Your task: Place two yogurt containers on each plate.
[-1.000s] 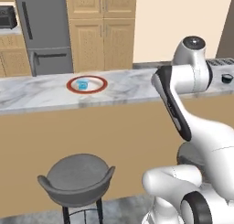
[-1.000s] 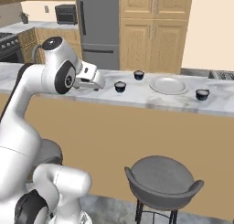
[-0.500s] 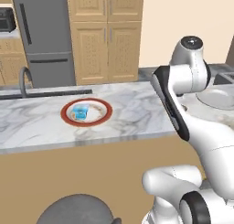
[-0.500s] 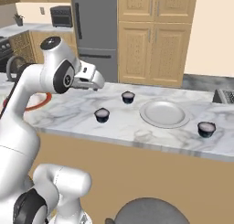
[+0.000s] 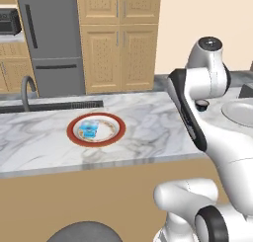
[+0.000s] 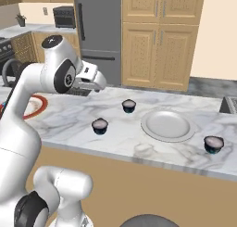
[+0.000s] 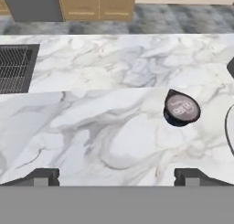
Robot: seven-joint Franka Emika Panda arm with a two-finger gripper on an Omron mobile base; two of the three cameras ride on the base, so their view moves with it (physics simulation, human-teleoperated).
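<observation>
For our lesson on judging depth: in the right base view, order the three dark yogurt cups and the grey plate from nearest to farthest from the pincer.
1. Yogurt cup nearest the front edge, just below the pincer.
2. Yogurt cup farther back, to its right.
3. Grey plate, farther right.
4. Yogurt cup at the far right, beyond the plate.

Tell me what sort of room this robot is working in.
A home kitchen, rendered rather than real. A marble counter runs in front of the robot, a grey refrigerator stands beside wooden cabinets, and a sink faucet rises at the counter's back edge.
</observation>
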